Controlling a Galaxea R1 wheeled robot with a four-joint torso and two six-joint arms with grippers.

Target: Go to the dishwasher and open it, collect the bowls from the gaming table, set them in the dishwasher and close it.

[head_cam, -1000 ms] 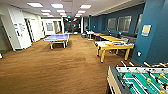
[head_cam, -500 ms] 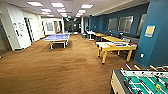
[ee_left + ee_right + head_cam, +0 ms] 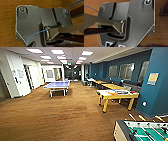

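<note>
The gaming table [image 3: 117, 93] stands ahead on the right, by the blue wall. It has a white top on yellow legs, with colourful boxes [image 3: 113, 92] lying on it. No bowls can be made out on it from this distance. The dishwasher is out of view. In both wrist views the robot's dark plate and jointed bar hang over brown carpet [image 3: 7, 25], and whether either gripper is open or shut cannot be told.
A foosball table [image 3: 142, 130] with a green field sits close at the lower right. A blue ping-pong table [image 3: 58, 85] stands mid-room to the left. Yellow-topped tables [image 3: 112, 86] line the right wall. Brown carpet [image 3: 55, 114] stretches ahead, with white doors on the left.
The whole head picture has shifted slightly, so the camera has moved with the robot. Nothing in the room has moved.
</note>
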